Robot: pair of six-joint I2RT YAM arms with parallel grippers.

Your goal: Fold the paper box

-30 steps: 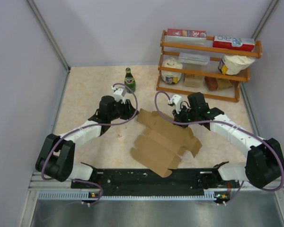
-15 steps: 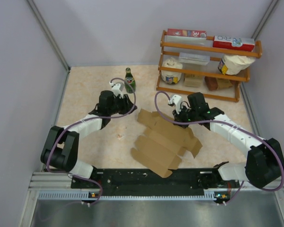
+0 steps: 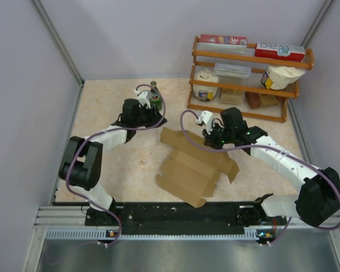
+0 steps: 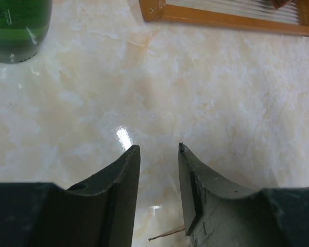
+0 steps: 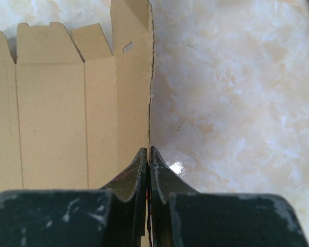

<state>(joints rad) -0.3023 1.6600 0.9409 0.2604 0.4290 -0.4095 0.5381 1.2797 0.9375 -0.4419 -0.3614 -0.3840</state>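
**Table** [image 3: 102, 164]: polished stone top. Expect the sheet to slide on it instead of creasing when you push.

**Wooden rack** [image 3: 236, 111]: landmark, standing at the far right. Your right arm works just in front of its left end, so a high swing or a backward swing could catch the lower rail.

**Paper box** [image 3: 195, 164]: unfolded brown cardboard, lying in front of the rack and a little to its left, apart from it. The side nearest the rack looks lifted off the table. No panel is locked yet.

**Right gripper** [image 5: 149, 154]: in front of the rack's left end, with its jaws closed thin on the bare edge of the sheet. The bite is shallow. A quick pull could slip it off or tear the edge, and a one-sided lift may swing the whole sheet round.

**Left gripper** [image 4: 157, 146]: well left of the rack, jaws partly apart and holding nothing. It is not steadying the cardboard.

**Green bottle** [image 4: 18, 28]: left of the rack, close beside the left gripper. A careless sweep could topple it.
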